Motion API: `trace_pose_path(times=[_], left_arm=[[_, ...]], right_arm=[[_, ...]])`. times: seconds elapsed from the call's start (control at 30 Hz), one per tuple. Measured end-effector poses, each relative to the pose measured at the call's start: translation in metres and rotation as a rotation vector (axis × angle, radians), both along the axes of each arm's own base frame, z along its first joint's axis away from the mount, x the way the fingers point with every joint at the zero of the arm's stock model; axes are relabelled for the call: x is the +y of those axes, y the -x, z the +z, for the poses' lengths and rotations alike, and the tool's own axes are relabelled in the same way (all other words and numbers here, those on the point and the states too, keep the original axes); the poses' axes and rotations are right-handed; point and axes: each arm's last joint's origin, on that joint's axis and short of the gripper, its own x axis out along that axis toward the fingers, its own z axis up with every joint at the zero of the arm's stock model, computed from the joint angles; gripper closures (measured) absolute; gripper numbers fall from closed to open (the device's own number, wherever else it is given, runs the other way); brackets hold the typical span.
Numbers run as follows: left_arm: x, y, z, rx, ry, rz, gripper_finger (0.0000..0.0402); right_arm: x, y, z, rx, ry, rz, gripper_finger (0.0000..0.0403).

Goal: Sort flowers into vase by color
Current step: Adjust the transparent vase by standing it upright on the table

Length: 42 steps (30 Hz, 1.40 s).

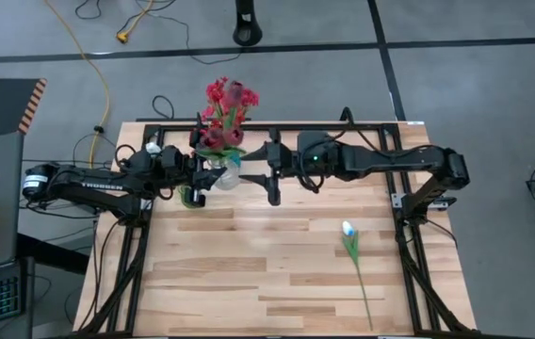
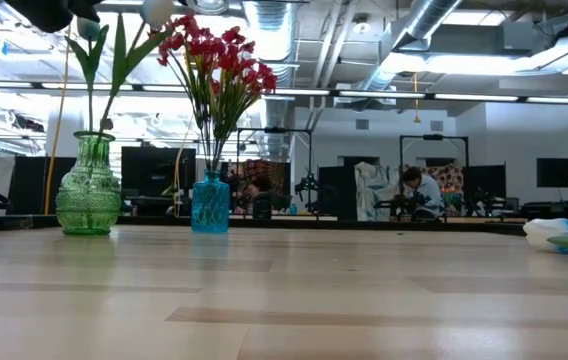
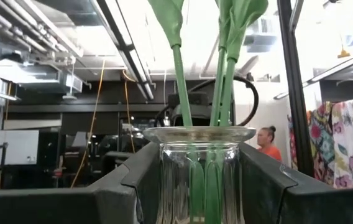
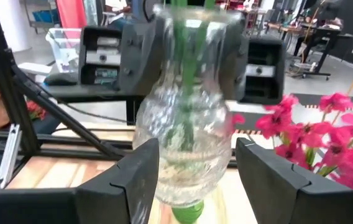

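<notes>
Jaws of the left gripper (image 3: pixel 198 193) clamp the clear vase (image 3: pixel 199 168); right gripper (image 4: pixel 195 180) jaws stand apart around it. Withdraw gently, without tipping the stems (image 3: pixel 183 81).

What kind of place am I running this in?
Likely a shared robotics lab or workshop: exposed ceiling ducts, other workstations with a seated person behind, and cables on a concrete floor.

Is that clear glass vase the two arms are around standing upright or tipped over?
Upright. In the left wrist view the clear glass vase has a level rim, with green stems rising straight from it.
</notes>
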Motion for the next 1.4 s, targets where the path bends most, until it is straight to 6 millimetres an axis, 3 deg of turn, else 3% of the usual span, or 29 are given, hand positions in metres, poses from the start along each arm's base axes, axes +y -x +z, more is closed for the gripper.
trace_pose_path(times=[0.3,0.7,0.97,1.13,1.4], left_arm=[[0.0,-0.007,0.015,0.066,0.002,-0.024,0.0245],[-0.002,-0.03,0.037,0.177,0.01,-0.044,0.0245],[0.0,-0.065,0.056,0.166,0.016,-0.082,0.0245],[0.0,-0.076,0.071,0.132,0.01,-0.094,0.0245],[-0.001,-0.072,0.091,0.062,-0.019,-0.086,0.0245]], right_arm=[[0.0,-0.003,-0.006,0.035,-0.003,0.003,0.0163],[-0.002,0.03,0.006,0.162,-0.024,-0.084,0.0163],[0.004,0.033,-0.014,0.36,-0.054,-0.08,0.0163],[0.011,0.028,-0.028,0.43,-0.075,-0.098,0.0163],[0.03,0.021,-0.017,0.291,0.007,-0.13,0.0163]])
